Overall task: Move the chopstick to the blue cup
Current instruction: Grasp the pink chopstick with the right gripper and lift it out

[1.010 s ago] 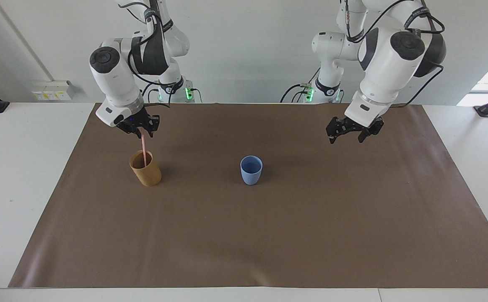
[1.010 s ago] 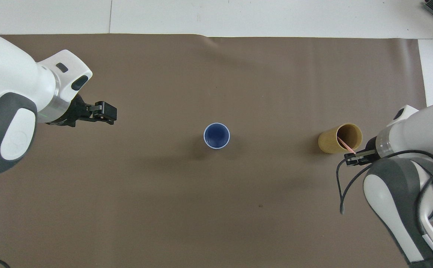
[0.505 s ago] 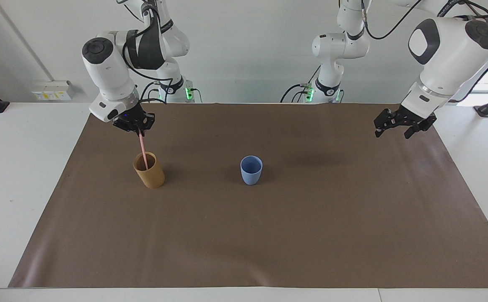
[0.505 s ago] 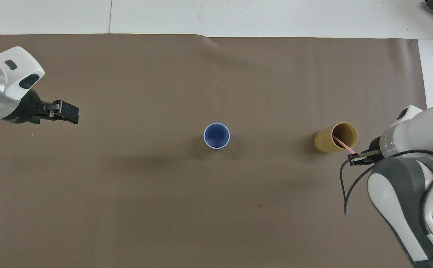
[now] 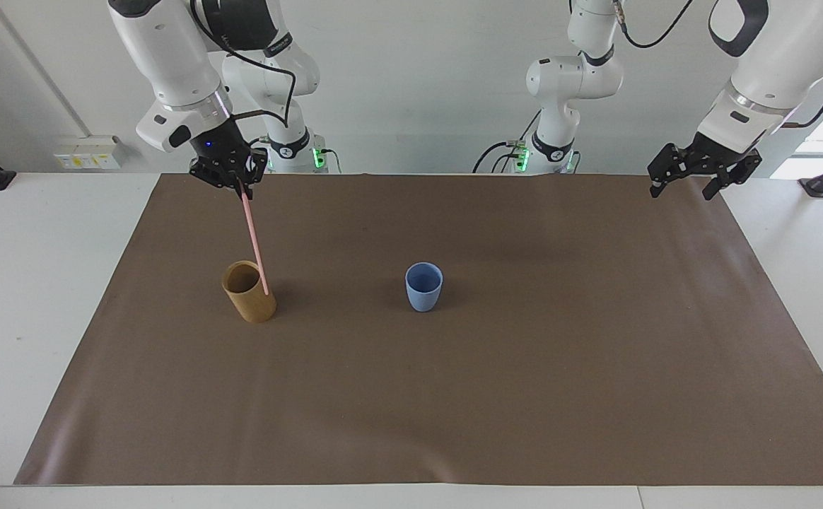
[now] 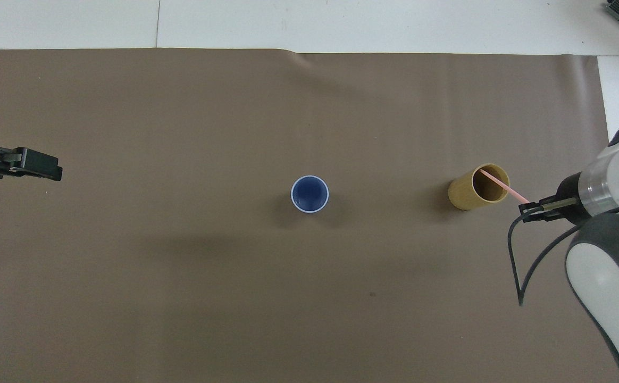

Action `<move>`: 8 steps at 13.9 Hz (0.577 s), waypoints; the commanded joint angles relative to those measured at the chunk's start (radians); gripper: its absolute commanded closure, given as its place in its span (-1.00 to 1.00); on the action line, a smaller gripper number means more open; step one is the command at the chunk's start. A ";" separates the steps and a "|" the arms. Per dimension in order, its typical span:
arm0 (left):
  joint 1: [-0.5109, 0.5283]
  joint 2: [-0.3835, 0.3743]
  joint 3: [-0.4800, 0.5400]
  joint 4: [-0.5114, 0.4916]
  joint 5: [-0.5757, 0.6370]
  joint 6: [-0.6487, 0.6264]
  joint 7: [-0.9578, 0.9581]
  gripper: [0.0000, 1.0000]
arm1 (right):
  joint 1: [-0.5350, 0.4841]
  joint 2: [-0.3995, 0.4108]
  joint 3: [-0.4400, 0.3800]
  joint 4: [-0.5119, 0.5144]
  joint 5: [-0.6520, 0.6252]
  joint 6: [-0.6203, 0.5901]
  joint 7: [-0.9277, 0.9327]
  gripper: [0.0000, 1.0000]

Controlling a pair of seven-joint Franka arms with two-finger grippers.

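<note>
I have the chopstick (image 5: 254,237) pinched at its top end in my right gripper (image 5: 236,181). It is a thin, straight, pale-pink stick, clearly longer than either cup is tall, and it hangs slightly tilted from my fingertips. Its lower tip is level with the mouth of the tan cup (image 5: 249,291); in the facing view the tip crosses the cup's rim, and from overhead it lies across the cup's opening, so I cannot tell whether the tip is inside the rim or just clear above it.

The tan cup is a taller cylinder with a dark interior, standing upright on the brown mat (image 5: 454,396) toward my right arm's end of the table. The blue cup (image 5: 423,286) is small, matte light blue, handleless and tapering to a rounded base; it stands upright near the mat's middle, well apart from the tan cup. Between the two cups there is only bare mat.

My left gripper (image 5: 691,180) waits with its fingers spread wide, holding nothing, raised over the mat's edge at my left arm's end.

The mat lies on a white table (image 5: 30,283). A white socket strip (image 5: 86,151) sits on the wall past my right arm's end. I can read no writing or labels on anything.
</note>
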 commanded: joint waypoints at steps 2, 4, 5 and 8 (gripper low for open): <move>0.007 -0.035 -0.003 0.029 0.008 -0.058 -0.002 -1.00 | 0.031 0.043 0.090 0.076 0.043 -0.006 0.287 1.00; 0.004 -0.035 -0.005 0.029 0.008 -0.056 -0.003 -1.00 | 0.059 0.074 0.093 0.100 0.161 -0.004 0.537 1.00; 0.004 -0.035 -0.005 0.029 0.006 -0.056 -0.003 -1.00 | 0.086 0.112 0.093 0.141 0.201 -0.001 0.644 1.00; 0.006 -0.035 -0.003 0.029 0.008 -0.056 -0.003 -1.00 | 0.186 0.221 0.095 0.263 0.249 0.040 0.965 1.00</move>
